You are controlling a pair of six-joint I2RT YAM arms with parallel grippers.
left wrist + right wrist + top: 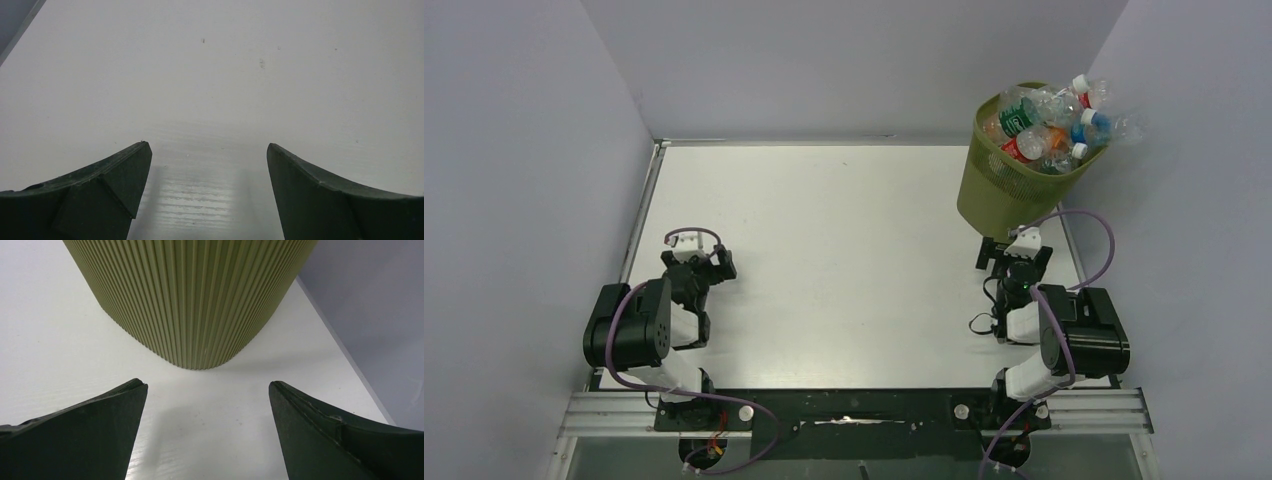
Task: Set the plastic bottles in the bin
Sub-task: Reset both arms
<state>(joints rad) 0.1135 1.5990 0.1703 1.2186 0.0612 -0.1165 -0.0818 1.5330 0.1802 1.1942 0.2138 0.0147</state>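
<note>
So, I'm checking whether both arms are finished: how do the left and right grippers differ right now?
The left gripper looks at bare table; the right gripper looks at the bin, its ribbed wall close ahead. The left gripper sits at the table's left side, away from the bin; the right gripper sits just before it. Both are open and hold nothing.

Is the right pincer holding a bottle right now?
No, the right pincer stands open and empty, facing the bin and its ribbed wall.
</note>
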